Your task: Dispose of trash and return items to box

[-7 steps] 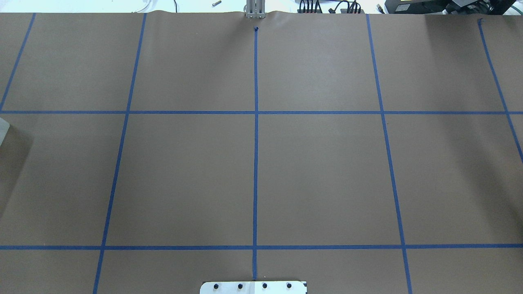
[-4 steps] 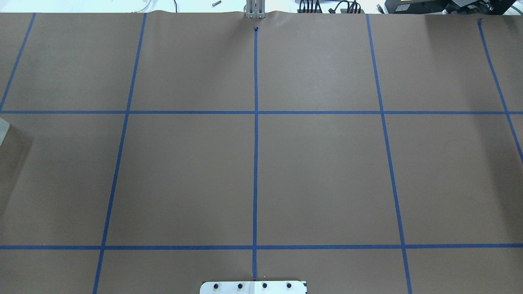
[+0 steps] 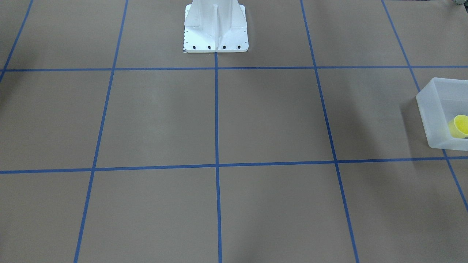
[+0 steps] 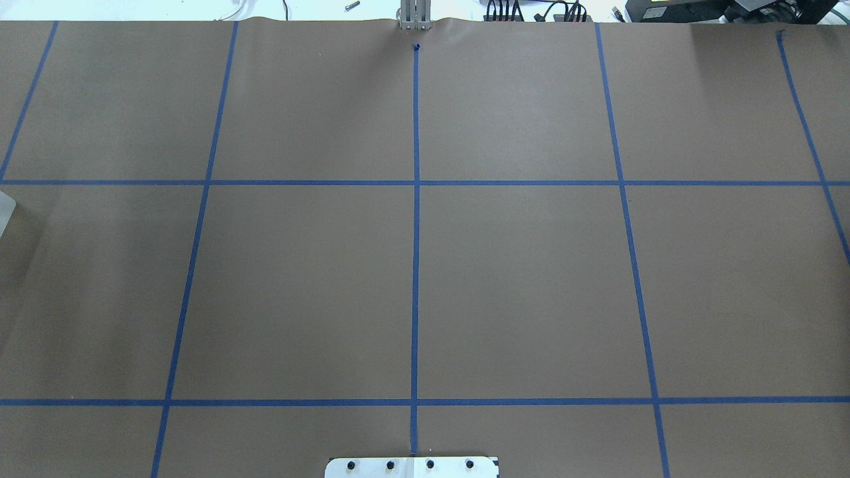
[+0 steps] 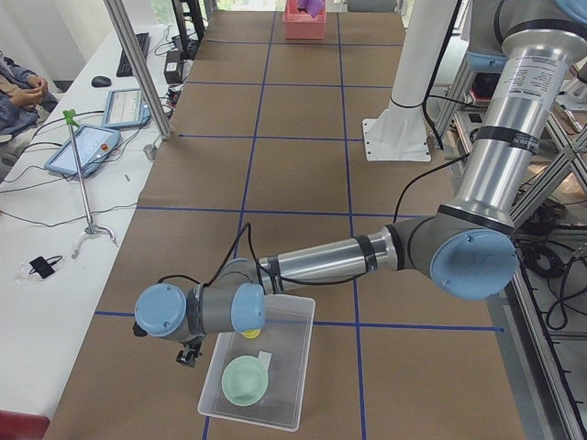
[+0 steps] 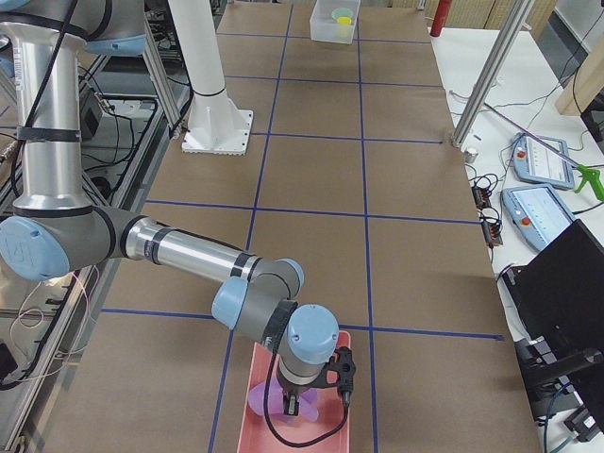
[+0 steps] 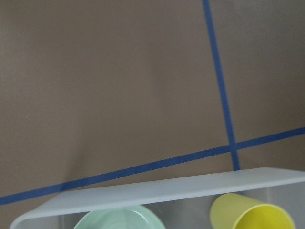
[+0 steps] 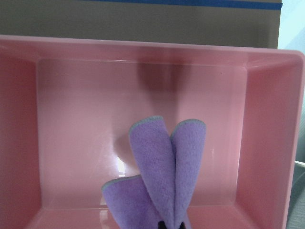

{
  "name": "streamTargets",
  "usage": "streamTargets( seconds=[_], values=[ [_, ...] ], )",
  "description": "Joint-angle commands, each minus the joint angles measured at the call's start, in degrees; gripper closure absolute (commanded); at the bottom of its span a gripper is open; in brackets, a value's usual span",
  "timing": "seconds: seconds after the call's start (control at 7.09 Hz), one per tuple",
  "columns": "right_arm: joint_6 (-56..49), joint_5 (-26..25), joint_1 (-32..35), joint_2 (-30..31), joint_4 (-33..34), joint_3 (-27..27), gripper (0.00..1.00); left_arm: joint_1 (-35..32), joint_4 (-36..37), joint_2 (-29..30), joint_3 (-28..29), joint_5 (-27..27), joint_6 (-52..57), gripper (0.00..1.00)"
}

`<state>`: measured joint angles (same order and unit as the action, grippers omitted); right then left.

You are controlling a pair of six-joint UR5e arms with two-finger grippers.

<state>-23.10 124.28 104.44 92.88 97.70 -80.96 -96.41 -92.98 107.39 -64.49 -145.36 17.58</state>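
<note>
Plainly, in the exterior front-facing view the box (image 3: 433, 109) was seen at the 3 o'clock edge of the table (image 3: 219, 120), cut off by the frame, with the yellow cup (image 3: 461, 126) lying tilted inside it against the near wall. The white robot base (image 3: 215, 29) was seen at 12 o'clock. Neither gripper was shown.

In the overhead exterior view only a pale corner of the box (image 4: 5, 207) was shown, at the 9 o'clock edge.

In the exterior left view the box (image 5: 292, 403) was found at 6 o'clock, and the mint-green bowl (image 5: 245, 379) was seen upright inside it, at 6 o'clock of the cup (image 5: 250, 333), which was partly hidden by the near arm's wrist. The left gripper (image 5: 188, 354) was held just beside the box's long wall, outside it; how far its claw was spread could not be told.

In the exterior right view the right gripper (image 6: 300, 406) was held low over a pink bin (image 6: 335, 436) at 6 o'clock, and a purple cloth (image 6: 264, 396) was seen under it, inside the bin. The box (image 6: 326, 28) was seen far off at 12 o'clock.

In the left wrist-mounted view the box's rim (image 7: 167, 191) was crossed at 6 o'clock, with the bowl (image 7: 119, 221) and the cup (image 7: 252, 217) behind it. No fingers were shown.

In the right wrist-mounted view the cloth (image 8: 152, 167) was seen with its folds gathered at the 6 o'clock edge, over the bin's floor (image 8: 71, 143). The claw itself was hidden, so its spread, and whether the cloth was gripped, could not be told.
</note>
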Motion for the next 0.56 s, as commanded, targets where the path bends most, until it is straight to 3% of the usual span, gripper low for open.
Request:
streamTargets(
  seconds=[0.0, 0.28, 0.42],
  values=[
    [0.6, 0.35, 0.06, 0.29, -2.52, 3.17, 1.0, -0.1, 6.75, -0.17, -6.43, 0.08, -0.01, 0.02],
    [0.86, 0.87, 0.06, 0.46, -4.35, 4.4, 0.01, 0.08, 7.02, 0.36, -6.52, 0.16, -0.18, 0.02],
    [0.95, 0.88, 0.06, -0.06, -4.54, 4.06, 0.0, 0.08, 7.02, 0.36, -6.61, 0.16, -0.27, 0.02]
  ],
)
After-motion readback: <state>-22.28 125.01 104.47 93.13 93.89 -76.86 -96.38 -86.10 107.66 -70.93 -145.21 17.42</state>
